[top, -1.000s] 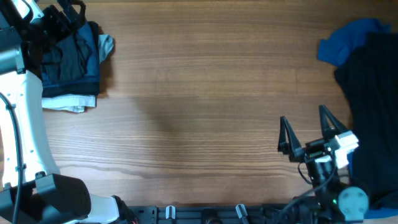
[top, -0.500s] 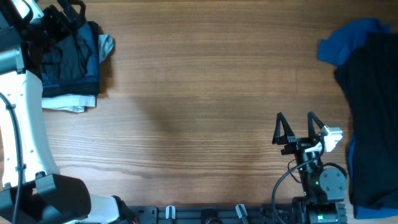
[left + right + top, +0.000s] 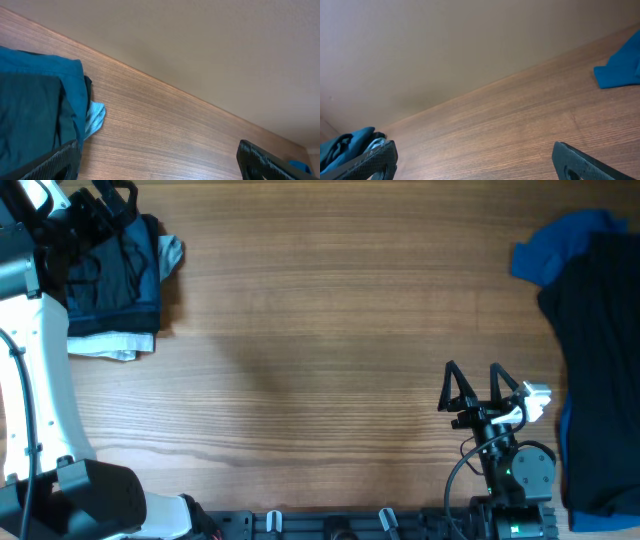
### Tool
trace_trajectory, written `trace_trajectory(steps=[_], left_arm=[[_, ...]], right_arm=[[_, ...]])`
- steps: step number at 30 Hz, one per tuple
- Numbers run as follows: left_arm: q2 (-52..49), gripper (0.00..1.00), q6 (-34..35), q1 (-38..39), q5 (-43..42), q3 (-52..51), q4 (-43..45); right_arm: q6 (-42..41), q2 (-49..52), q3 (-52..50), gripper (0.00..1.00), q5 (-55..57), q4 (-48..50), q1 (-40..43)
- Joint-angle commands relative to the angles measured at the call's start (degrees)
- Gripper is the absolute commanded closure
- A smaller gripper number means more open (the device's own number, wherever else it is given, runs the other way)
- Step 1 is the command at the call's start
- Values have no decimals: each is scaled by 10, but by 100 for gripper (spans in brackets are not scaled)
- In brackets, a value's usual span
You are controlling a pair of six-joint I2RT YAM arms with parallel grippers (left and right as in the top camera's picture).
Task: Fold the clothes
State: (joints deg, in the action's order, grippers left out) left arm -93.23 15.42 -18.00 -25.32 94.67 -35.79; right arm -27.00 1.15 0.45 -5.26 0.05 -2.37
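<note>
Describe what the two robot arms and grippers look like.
The left arm has white links, black joints and a thin black cable alongside. The right arm is black with a white block, a small green light and a looping black cable. The right gripper has thin, pointed black fingers.

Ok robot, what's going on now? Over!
Left gripper open, by folded stack. Right gripper open, empty. Dark shirt unfolded, right edge, untouched. Nothing in between.

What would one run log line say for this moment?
left hand: open, by folded stack | right hand: open, empty, over table | dark shirt: unfolded, far right, beside blue cloth | held: nothing
</note>
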Motion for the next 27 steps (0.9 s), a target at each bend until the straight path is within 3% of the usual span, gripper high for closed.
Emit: trace_trajectory(steps=[1, 9, 12, 16, 23, 27], left_arm=[[-3, 0, 5, 1, -1, -3, 2], [-6, 0, 5, 3, 1, -3, -1], [17, 0, 5, 16, 3, -3, -49], [99, 0, 5, 52, 3, -3, -108], [274, 0, -2, 201, 33, -14, -125], [375, 0, -2, 255, 33, -120, -105]], right_arm=[[-6, -7, -2, 0, 10, 1, -3], [-6, -7, -2, 0, 10, 1, -3], [-6, -7, -2, 0, 10, 1, -3], [-6, -7, -2, 0, 10, 1, -3], [-6, -7, -2, 0, 10, 1, -3], [-6, -7, -2, 0, 10, 1, -3]])
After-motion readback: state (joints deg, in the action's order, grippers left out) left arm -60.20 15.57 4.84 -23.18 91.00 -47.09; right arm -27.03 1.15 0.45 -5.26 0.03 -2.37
